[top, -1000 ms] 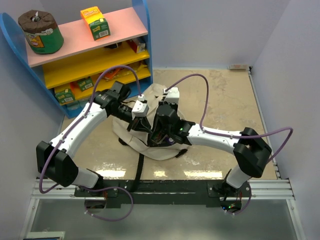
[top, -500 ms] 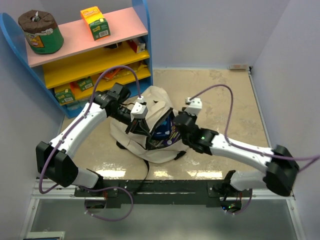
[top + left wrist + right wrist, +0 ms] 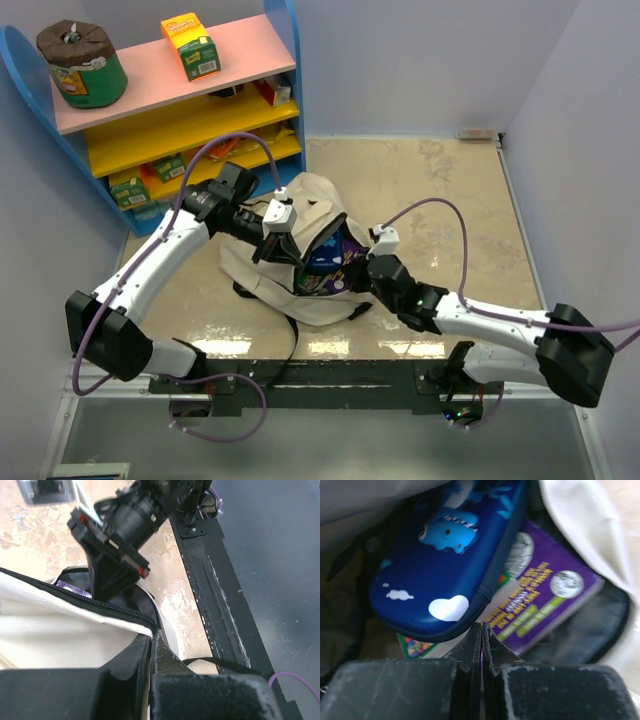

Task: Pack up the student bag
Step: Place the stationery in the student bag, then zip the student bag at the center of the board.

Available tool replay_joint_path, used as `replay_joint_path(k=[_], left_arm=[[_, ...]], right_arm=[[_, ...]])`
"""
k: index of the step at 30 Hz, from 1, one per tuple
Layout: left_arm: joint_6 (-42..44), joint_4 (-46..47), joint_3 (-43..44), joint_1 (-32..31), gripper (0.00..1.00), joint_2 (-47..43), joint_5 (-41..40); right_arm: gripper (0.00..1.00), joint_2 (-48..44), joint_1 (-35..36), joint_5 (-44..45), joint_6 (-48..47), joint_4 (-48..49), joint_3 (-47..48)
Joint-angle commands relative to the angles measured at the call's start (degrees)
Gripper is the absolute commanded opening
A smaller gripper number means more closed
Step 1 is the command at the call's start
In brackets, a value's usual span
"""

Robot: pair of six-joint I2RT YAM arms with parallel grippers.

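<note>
Fingers of the left hand [image 3: 152,641] pinch the black zippered rim of the student bag [image 3: 262,285], holding that edge up. This beige bag slumps in the middle of the worktop [image 3: 450,200], just ahead of both arm bases, with its mouth gaping toward the right arm. At that opening sits the right hand [image 3: 481,630], closed on nothing. Its tips are just short of a blue pencil case [image 3: 445,560] that overlaps a purple book [image 3: 545,597] inside the bag.
</note>
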Motion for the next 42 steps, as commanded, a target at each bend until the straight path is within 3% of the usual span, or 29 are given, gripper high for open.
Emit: replay_joint_path(k=[1,6,11,14,15,17,20,21,25,27,30,35,42], left_arm=[[-1.7,2.0,-0.3,-0.3,0.00,-1.7,3.7],[-1.4,1.7,-1.3,-0.3,0.00,-1.9,3.4],[0.9,-0.6,-2.2,-0.3,0.00,-2.1,2.6],[1.1,0.3,-3.7,-0.3,0.00,-2.1,1.0],[-0.9,1.5,-5.1,-0.3,0.05,-2.1,-0.9],[-4.2,6.6,-6.8,-0.3,0.16,-2.1,-3.4],[-13.4,14.9,-9.3,-0.3,0.29,-2.3,-8.2],[-15.0,16.9,-10.0,-0.3,0.34,-2.6,-9.5],[-17.9,21.0,-10.1,-0.3,0.37,-2.1,-9.7],[-18.6,21.9,-9.9,-0.6,0.37,-0.7,-10.1],[-20.7,24.3,-10.0,-1.5,0.35,0.3,-12.0],[-23.2,27.9,-10.3,-1.7,0.16,-2.0,-12.6],[-22.7,27.0,-11.3,-1.6,0.15,-5.2,-12.5]], right_arm=[[0.00,7.0,0.1,-6.1,-0.4,12.5,5.3],[0.00,14.9,0.0,-0.5,1.8,12.2,11.2],[0.00,18.8,-1.7,16.6,7.4,3.2,17.3],[0.00,17.5,-2.2,15.9,7.3,0.4,18.2],[0.00,15.3,-2.1,15.0,7.1,0.0,17.8],[0.01,11.8,-2.0,12.0,6.5,1.1,13.8],[0.23,2.7,-1.3,4.6,6.2,7.3,2.9],[0.25,1.0,-1.1,2.4,6.9,7.8,0.6],[0.28,-5.7,5.2,4.0,9.4,6.0,-6.5],[0.28,-6.6,12.6,7.8,8.5,4.3,-6.4],[0.25,-6.7,18.5,12.3,3.2,1.5,-3.6],[0.26,-6.0,20.2,13.8,-12.2,0.5,3.5],[0.36,-3.0,20.2,4.3,-33.2,2.6,8.0]])
